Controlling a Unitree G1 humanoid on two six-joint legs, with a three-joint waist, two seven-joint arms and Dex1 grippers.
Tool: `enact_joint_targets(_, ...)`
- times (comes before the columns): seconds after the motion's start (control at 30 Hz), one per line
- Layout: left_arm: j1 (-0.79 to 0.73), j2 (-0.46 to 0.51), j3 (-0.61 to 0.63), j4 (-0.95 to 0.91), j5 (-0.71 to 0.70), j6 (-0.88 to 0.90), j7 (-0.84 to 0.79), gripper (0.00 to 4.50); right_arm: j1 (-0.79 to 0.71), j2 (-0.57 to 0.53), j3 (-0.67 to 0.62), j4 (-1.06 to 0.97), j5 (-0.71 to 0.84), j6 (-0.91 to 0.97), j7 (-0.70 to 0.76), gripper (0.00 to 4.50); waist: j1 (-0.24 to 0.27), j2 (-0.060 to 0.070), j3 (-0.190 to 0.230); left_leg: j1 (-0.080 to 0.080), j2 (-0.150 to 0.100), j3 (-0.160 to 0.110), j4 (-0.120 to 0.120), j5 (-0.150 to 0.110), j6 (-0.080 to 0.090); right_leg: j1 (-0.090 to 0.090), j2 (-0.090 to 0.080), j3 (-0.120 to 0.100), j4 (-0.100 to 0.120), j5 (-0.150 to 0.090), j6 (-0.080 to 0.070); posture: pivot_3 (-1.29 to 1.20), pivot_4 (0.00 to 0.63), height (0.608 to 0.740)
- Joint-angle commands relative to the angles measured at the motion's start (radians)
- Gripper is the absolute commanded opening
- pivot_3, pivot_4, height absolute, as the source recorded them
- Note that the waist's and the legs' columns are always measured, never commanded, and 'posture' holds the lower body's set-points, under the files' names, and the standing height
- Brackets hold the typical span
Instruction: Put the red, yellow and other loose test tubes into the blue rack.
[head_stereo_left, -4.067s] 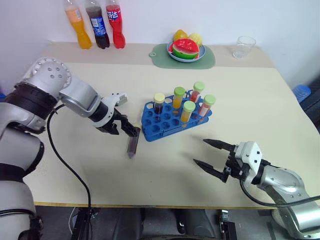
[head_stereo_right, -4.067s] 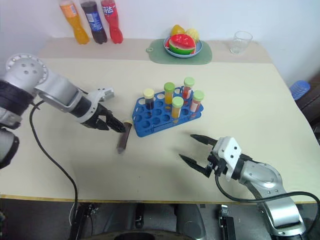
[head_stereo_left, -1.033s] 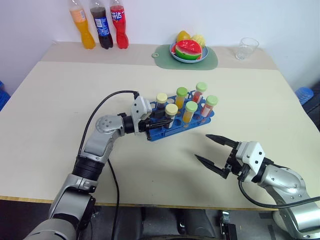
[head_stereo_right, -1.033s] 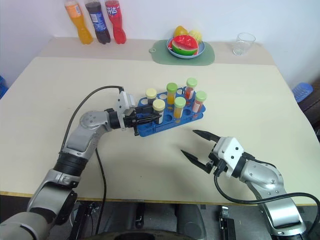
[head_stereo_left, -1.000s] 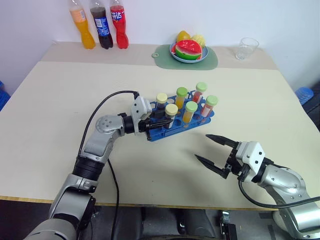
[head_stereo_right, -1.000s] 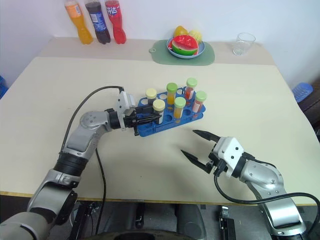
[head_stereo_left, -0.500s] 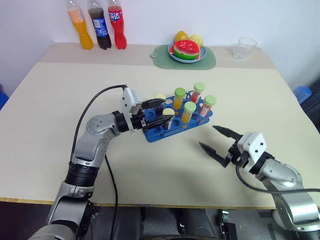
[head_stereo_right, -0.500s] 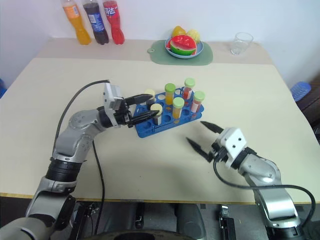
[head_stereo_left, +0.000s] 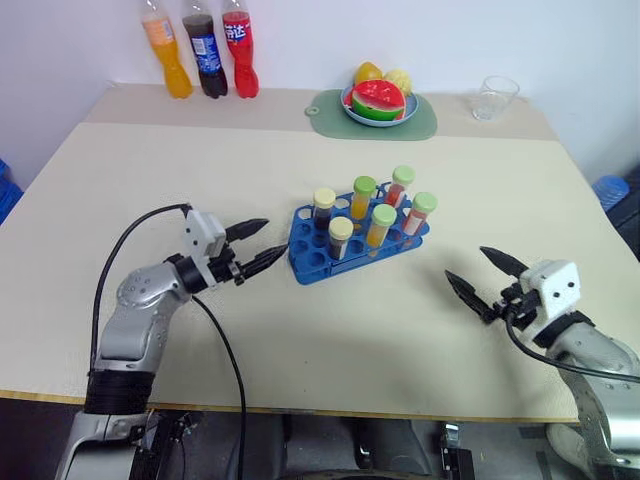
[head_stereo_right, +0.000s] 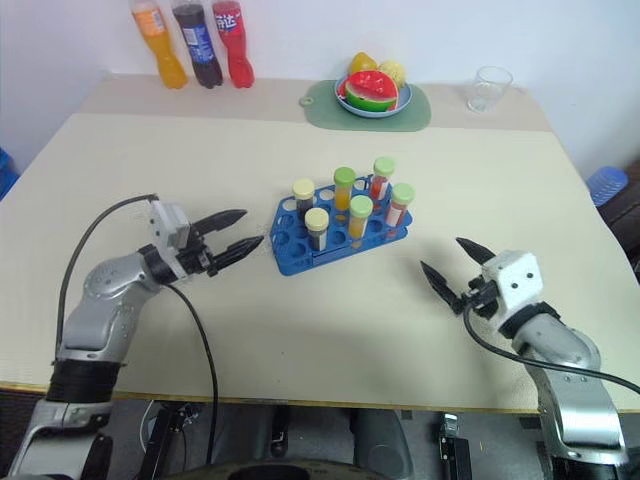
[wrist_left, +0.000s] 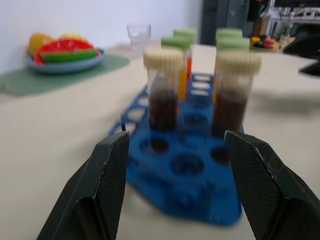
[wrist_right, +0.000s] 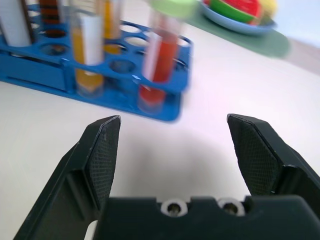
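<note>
Nearest the front edge of the beige table (head_stereo_left: 300, 360), the left gripper (head_stereo_left: 256, 245) and right gripper (head_stereo_left: 478, 276) hang with fingers spread, both empty. Mid-table, the bright blue plastic rack (head_stereo_left: 312, 262) holds six capped tubes: two dark brown with pale yellow caps (head_stereo_left: 340, 238), the others green-capped with orange and red liquid. At the far edge, three soda bottles (head_stereo_left: 205, 50), labels unreadable; a blue fruit plate (head_stereo_left: 350, 105) on a green mat; a clear glass (head_stereo_left: 495, 96).

Bright even light, soft shadows, wrist-view blur
</note>
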Motion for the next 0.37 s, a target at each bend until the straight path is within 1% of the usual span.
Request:
enact_joint_targets(0.03, 0.032, 0.027, 0.027, -0.054, -0.011, -0.008, -0.003, 3.10, 0.047, -0.002, -0.078, -0.041, 0.035, -0.041, 0.023, 3.76, 0.000, 0.000, 0.000, 0.000, 0.000, 0.000, 0.000, 0.000, 0.000, 0.000, 0.000, 0.000, 0.000, 0.000, 0.000, 0.00, 0.150, 0.740)
enact_joint_targets(0.17, 0.067, 0.066, 0.052, -0.107, -0.059, 0.063, -0.001, 3.10, 0.107, -0.003, -0.118, -0.043, 0.050, -0.047, 0.038, 3.76, -0.001, 0.000, 0.000, 0.000, 0.001, 0.000, 0.000, 0.000, 0.000, 0.000, 0.000, 0.000, 0.000, 0.000, -0.001, 0.00, 0.150, 0.740)
enact_joint_targets(0.37, 0.091, 0.097, 0.049, -0.147, -0.063, 0.129, 0.017, 3.10, 0.175, 0.008, -0.154, -0.055, 0.066, -0.071, 0.061, 3.76, 0.000, 0.001, -0.001, 0.000, 0.001, 0.001, 0.000, 0.000, 0.000, 0.000, 0.000, 0.000, 0.000, -0.001, -0.001, 0.00, 0.150, 0.740)
